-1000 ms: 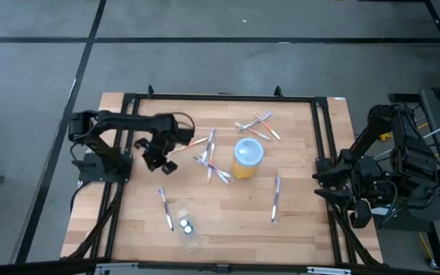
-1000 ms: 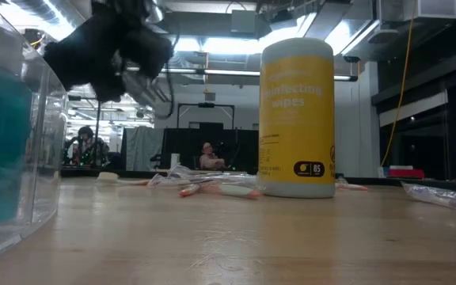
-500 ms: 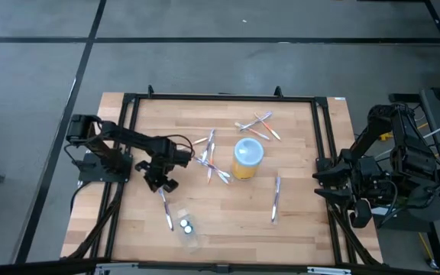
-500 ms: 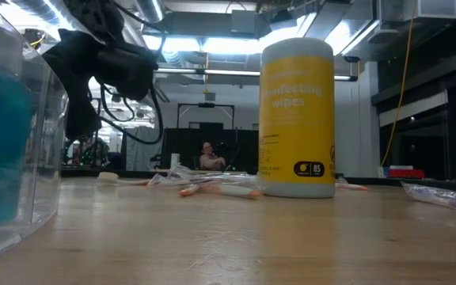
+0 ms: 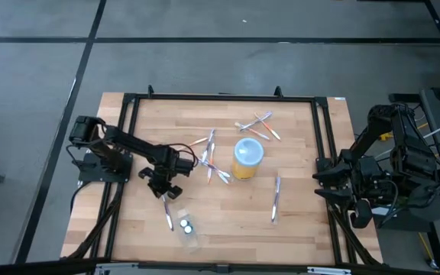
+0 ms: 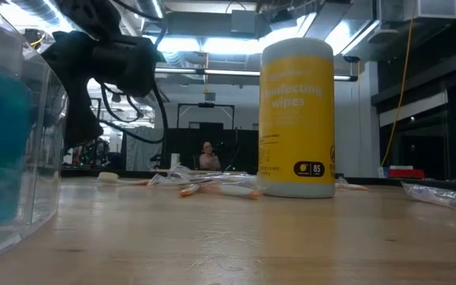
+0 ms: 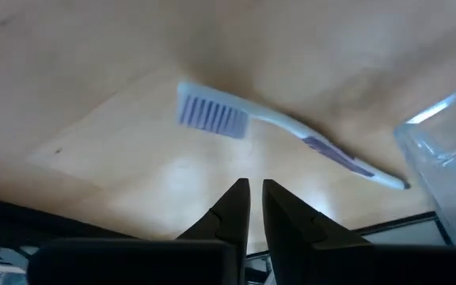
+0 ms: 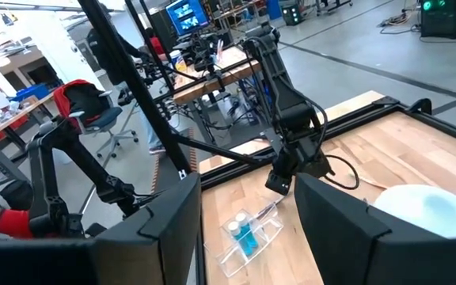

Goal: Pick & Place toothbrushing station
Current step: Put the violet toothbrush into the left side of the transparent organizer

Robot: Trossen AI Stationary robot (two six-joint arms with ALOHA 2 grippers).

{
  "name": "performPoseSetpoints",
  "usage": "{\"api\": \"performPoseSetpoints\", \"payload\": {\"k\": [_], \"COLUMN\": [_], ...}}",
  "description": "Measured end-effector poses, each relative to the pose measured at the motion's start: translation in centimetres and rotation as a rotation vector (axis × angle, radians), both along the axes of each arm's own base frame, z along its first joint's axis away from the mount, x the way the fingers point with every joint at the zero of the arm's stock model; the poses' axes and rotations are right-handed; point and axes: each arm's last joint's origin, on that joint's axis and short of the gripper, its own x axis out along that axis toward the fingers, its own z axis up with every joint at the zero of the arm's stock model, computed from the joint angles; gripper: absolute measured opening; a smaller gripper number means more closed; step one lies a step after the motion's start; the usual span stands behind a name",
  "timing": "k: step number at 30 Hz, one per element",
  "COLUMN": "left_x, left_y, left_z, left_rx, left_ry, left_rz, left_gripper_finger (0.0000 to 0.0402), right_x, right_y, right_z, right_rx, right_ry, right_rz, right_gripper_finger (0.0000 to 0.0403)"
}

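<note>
Here, left gripper nearly closed, seemingly above toothbrush

A pale wooden tabletop sits inside a black metal frame. Grey floor surrounds it, and a red office chair stands in the room beyond.

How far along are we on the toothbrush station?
Nothing looks placed yet: toothbrushes lie scattered around the yellow canister, and the clear box holds only teal bottles. In hand: the left gripper, empty and nearly shut, hovers over one toothbrush. The right gripper waits open at the edge.
</note>
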Motion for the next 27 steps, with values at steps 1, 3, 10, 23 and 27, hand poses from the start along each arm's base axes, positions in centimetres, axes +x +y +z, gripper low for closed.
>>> {"api": "performPoseSetpoints", "payload": {"k": [1, 3, 10, 23, 27], "left_x": [0.2, 0.5, 1.4, 3.3, 4.1], "left_y": [-0.2, -0.4, -0.5, 5.1, 7.8], "left_z": [-0.2, -0.6, -2.1, -1.1, -0.4], "left_rx": [0.002, 0.011, 0.034, 0.222, 0.327], "left_ry": [-0.006, -0.017, -0.027, -0.160, -0.229], "left_rz": [-0.002, 0.000, 0.014, 0.055, 0.061], "left_gripper_finger": [0.0029, 0.0028, 0.0026, 0.0025, 0.0024], "right_x": [0.0, -0.1, -0.2, -0.2, -0.2], "right_y": [0.0, 0.1, 0.1, 0.2, 0.2], "right_z": [0.0, 0.0, 0.1, 0.2, 0.2], "right_rx": [0.001, 0.000, 0.014, 0.027, 0.035], "right_ry": [0.000, -0.001, -0.009, -0.015, -0.018], "right_rz": [0.003, 0.006, 0.006, 0.002, -0.006], "right_gripper_finger": [0.0208, 0.0208, 0.0208, 0.0208, 0.0208]}}
